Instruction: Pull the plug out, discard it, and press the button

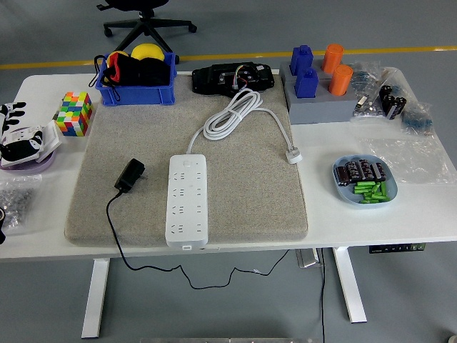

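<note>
The black plug adapter (131, 174) lies unplugged on the grey mat (243, 207), just left of the white power strip (188, 201) near the surface's front edge. The left hand (16, 134) sits at the left edge, fingers' state unclear. Judged remaining: pressing the strip's button (187, 163).

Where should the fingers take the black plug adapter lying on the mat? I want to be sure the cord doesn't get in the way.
Grip the black plug adapter across its two long flat sides, from above. It lies flat on the grey mat left of the white power strip, apart from it; the cord leaves its near end, so stay on the body.
</note>
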`<state>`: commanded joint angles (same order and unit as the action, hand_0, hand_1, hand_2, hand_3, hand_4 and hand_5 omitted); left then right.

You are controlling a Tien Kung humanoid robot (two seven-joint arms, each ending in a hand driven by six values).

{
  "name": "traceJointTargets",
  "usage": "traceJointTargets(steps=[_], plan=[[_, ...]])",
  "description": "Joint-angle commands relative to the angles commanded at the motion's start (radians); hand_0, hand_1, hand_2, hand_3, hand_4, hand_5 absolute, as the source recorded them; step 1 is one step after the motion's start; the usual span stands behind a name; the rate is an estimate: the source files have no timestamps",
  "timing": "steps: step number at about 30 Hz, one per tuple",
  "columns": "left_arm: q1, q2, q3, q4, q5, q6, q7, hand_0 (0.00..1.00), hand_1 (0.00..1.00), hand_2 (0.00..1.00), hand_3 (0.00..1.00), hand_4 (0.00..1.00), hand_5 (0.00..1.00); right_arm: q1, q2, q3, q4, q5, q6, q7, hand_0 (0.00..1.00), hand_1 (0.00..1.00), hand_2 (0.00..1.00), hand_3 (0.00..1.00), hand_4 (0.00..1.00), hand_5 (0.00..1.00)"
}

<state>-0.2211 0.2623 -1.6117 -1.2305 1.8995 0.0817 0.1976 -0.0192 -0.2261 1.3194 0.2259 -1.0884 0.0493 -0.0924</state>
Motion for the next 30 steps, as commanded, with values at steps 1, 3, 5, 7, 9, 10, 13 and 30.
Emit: traceJointTargets(steps=[1,3,5,7,9,10,13,30], plan=[[0.000,0.000,0.001,0.000,-0.002,-0.001,0.000,0.812,0.818,0.835,0.883,0.656,0.002,0.000,-0.001,-0.002,-0.001,0.000,0.000,0.000,0.697,0.674,0.657,0.616,0.710,0.485],[0.002,-0.002,0.006,0.001,-0.008,0.001,-0.005,0.812,0.818,0.835,0.883,0.656,0.002,-0.001,-0.002,-0.002,-0.001,0.000,0.000,0.000,0.697,0.674,0.657,0.616,0.710,0.485],[0.001,-0.004,0.014,0.004,-0.012,-0.001,-0.004,0.813,0.818,0.835,0.882,0.657,0.002,-0.003,-0.002,0.000,0.000,0.000,0.000,0.000,0.698,0.675,0.657,0.616,0.710,0.485],[-0.002,-0.007,0.022,0.006,-0.016,-0.003,-0.004,0.813,0.818,0.835,0.882,0.657,0.002,-0.003,-0.001,-0.002,-0.001,0.000,0.000,-0.001,0.698,0.675,0.657,0.616,0.710,0.485],[-0.004,-0.010,0.030,0.005,-0.019,-0.003,-0.005,0.813,0.818,0.835,0.882,0.657,0.002,-0.004,0.001,-0.002,0.000,0.001,0.000,-0.001,0.698,0.675,0.657,0.616,0.710,0.485],[-0.005,-0.010,0.034,0.003,-0.021,-0.003,-0.005,0.813,0.818,0.835,0.882,0.657,0.002,-0.005,0.002,-0.003,-0.001,0.002,0.001,-0.001,0.698,0.675,0.657,0.616,0.710,0.485],[-0.005,-0.009,0.050,-0.004,-0.032,-0.004,-0.007,0.813,0.820,0.832,0.882,0.656,0.002,-0.005,0.003,-0.006,-0.001,0.002,0.001,-0.002,0.698,0.675,0.657,0.616,0.710,0.485],[0.001,-0.012,0.090,-0.039,-0.082,-0.013,-0.013,0.823,0.829,0.829,0.880,0.679,0.166,0.000,0.003,0.000,0.001,0.002,0.001,-0.001,0.699,0.675,0.657,0.616,0.709,0.484]])
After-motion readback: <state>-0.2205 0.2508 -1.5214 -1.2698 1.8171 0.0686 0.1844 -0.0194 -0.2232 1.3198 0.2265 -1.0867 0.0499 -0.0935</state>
